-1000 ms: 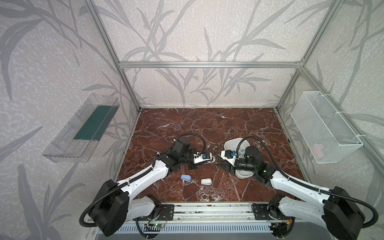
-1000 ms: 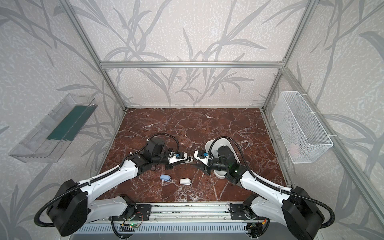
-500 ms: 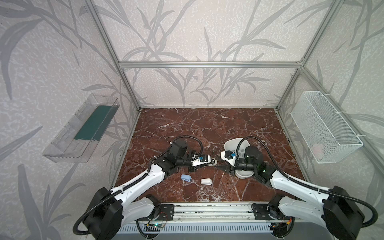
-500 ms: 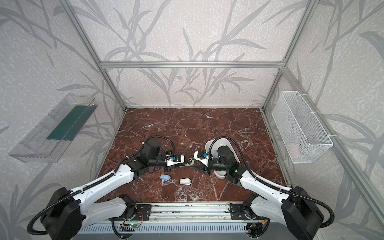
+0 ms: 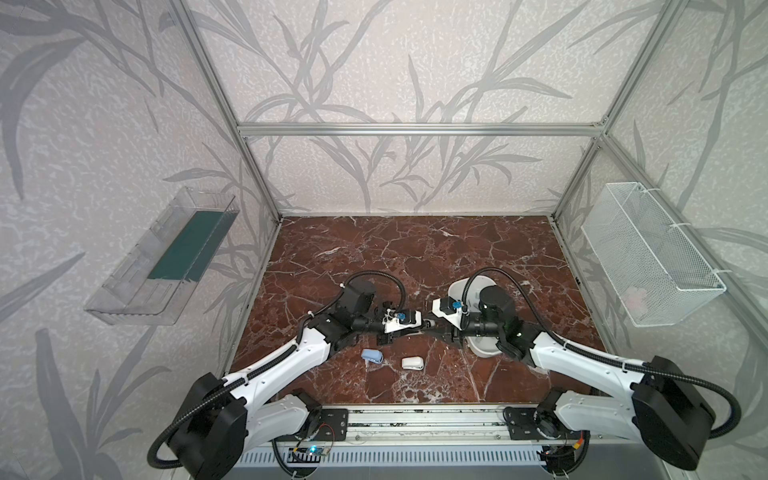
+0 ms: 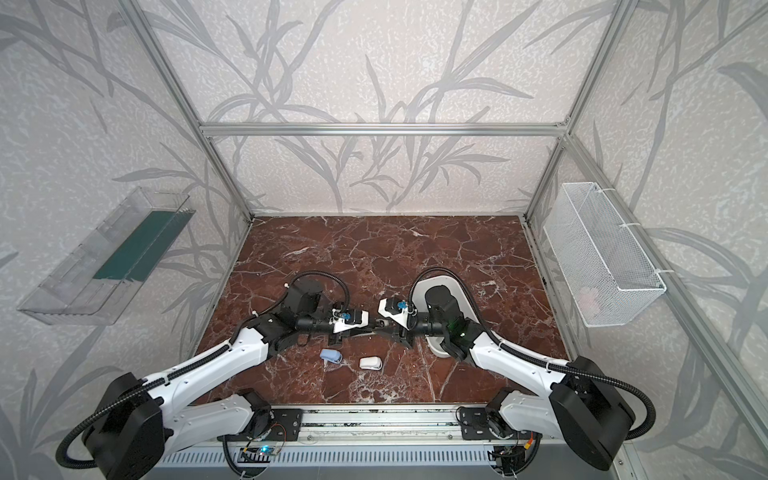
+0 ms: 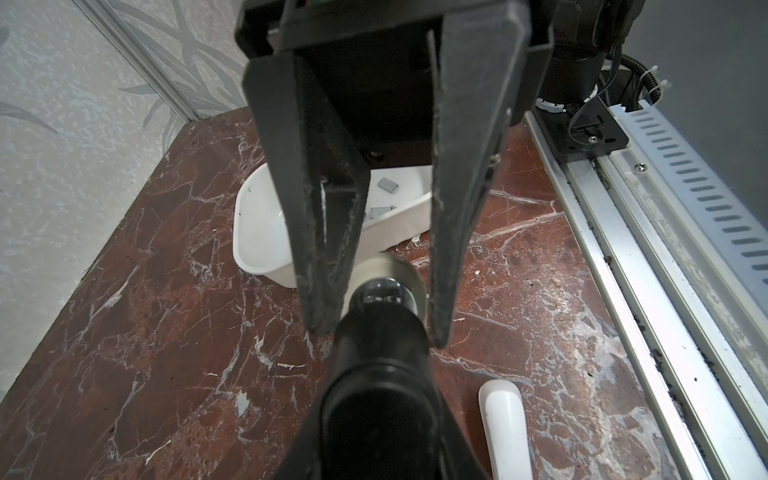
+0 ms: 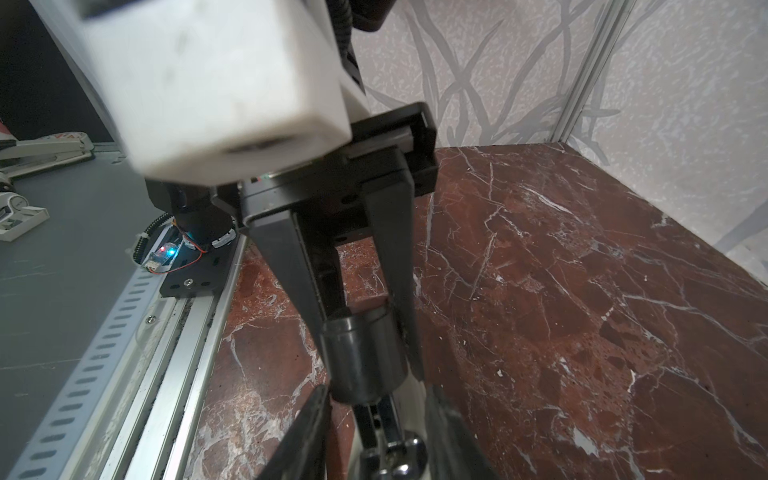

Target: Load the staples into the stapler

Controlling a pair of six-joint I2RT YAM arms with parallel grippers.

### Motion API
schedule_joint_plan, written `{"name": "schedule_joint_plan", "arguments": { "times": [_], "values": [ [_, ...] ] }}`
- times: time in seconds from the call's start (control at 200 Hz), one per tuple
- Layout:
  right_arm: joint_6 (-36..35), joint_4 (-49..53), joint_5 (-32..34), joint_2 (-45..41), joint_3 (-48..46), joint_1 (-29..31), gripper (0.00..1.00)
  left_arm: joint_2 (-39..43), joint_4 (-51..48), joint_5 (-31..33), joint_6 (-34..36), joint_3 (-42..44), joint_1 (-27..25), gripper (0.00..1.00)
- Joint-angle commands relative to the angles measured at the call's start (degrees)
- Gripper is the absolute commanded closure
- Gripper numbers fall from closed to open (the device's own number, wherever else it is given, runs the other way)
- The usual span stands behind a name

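Left gripper (image 8: 361, 336) grips stapler (image 8: 363, 361) — right gripper (image 7: 380, 332) straddles it

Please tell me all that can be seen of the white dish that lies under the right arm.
The white dish is an oblong tub with rounded corners and low, smooth walls, apparently plastic. It rests upright on the red marble table, right of the middle in both top views, where the right arm hangs over it and hides its centre; contact cannot be judged. Inside lie small grey staples: a few strips show in the left wrist view, the rest is hidden.
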State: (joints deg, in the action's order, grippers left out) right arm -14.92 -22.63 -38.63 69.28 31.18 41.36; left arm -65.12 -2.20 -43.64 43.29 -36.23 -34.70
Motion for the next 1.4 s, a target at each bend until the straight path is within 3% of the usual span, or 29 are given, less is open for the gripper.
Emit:
{"name": "schedule_joint_plan", "arguments": {
  "times": [0.0,0.605,0.735,0.895,1.394],
  "values": [
    [-0.55,0.58,0.13,1.33,1.45,0.45,0.61,1.13,3.74,-4.15,0.33,-1.04,0.3,1.0],
    [-3.22,7.53,3.1,-0.97,1.41,1.22,0.66,5.01,1.42,-5.93,0.49,-2.42,0.34,1.0],
    [-3.78,8.69,6.63,-1.07,1.74,3.0,0.58,4.63,0.9,-5.77,0.74,-2.45,0.36,1.0],
    [-3.74,9.85,6.11,-1.25,2.56,3.46,0.57,5.18,1.29,-6.85,0.9,-2.53,0.36,1.0],
    [-0.89,6.63,4.4,3.13,5.59,4.73,0.69,2.6,2.2,-8.65,1.54,-2.7,0.25,1.0]
  ]
}}
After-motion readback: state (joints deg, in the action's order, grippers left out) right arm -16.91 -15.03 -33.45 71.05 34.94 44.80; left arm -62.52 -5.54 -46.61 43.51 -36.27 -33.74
